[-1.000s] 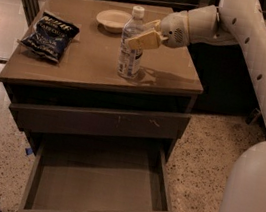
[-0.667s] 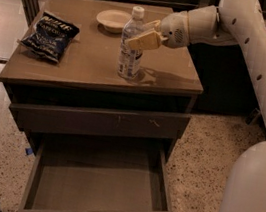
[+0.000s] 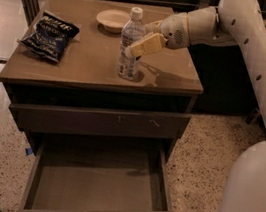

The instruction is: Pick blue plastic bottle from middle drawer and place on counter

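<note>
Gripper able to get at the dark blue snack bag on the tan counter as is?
Probably yes. The gripper is at the clear plastic bottle standing mid-counter; the dark blue snack bag lies flat on the same tan counter, nothing standing between them. It must clear the bottle first.

One bottle (image 3: pixel 128 67), one bag (image 3: pixel 49 36), one dish (image 3: pixel 113 20) — one claw (image 3: pixel 131 52) at bottle.

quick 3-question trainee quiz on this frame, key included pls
1. True or false: the blue plastic bottle stands upright on the counter.
2. The open middle drawer holds: A) the bottle B) the claw C) nothing visible.
3. Where is the claw?
Key: 1 false. 2 C. 3 At the bottle's upper half, above the counter.
</note>
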Controlling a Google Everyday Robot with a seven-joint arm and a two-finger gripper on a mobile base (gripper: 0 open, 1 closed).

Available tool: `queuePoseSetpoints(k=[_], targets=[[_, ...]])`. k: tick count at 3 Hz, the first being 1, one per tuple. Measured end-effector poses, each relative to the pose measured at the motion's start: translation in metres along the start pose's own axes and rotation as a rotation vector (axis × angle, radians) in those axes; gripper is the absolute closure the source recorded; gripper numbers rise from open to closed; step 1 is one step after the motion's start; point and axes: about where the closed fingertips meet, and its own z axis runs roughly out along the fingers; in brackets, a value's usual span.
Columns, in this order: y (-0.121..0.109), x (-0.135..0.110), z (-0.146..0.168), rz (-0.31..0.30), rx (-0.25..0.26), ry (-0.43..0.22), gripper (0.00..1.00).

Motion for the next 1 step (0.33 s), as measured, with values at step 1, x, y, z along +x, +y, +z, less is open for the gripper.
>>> queuePoseSetpoints(k=[1], targets=[[0.0,0.0,0.0,0.0,0.0,0.0,0.0]])
